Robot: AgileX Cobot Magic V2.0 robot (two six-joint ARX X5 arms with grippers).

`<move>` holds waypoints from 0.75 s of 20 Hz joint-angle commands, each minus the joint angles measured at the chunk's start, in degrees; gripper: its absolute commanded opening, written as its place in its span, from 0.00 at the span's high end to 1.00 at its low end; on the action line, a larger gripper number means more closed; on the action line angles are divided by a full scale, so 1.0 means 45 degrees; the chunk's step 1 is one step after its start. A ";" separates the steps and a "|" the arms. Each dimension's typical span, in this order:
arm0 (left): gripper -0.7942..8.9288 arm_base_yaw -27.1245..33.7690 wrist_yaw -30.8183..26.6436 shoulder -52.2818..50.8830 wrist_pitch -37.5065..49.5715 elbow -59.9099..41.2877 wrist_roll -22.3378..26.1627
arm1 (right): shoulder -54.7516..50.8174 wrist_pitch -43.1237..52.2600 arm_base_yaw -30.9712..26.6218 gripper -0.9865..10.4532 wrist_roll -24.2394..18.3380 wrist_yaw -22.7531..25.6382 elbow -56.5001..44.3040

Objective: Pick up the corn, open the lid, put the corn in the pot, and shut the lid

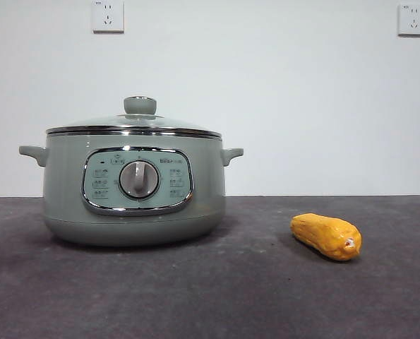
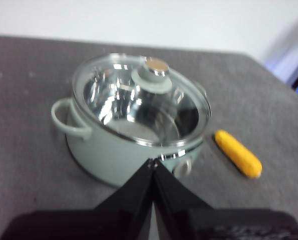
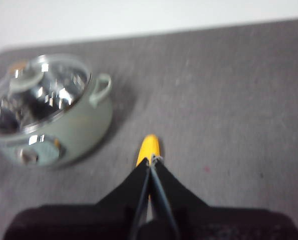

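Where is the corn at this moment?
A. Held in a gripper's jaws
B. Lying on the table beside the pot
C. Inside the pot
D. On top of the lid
B: the corn lies on the table, apart from the pot, whose lid is on.

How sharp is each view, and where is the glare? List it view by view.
Front view: sharp and evenly lit, with soft shadows under the pot and the corn on the table. Left wrist view: slightly soft, with bright reflections across the glass lid. Right wrist view: the blurriest, pot and lid smeared, glare spots on the glass, the corn mostly hidden behind the right gripper.
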 commanded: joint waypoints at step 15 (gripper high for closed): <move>0.76 -0.0223 0.0797 0.1579 -0.3002 0.2550 0.1855 | 0.2259 -0.4061 0.0005 0.78 -0.2127 -0.0393 0.2958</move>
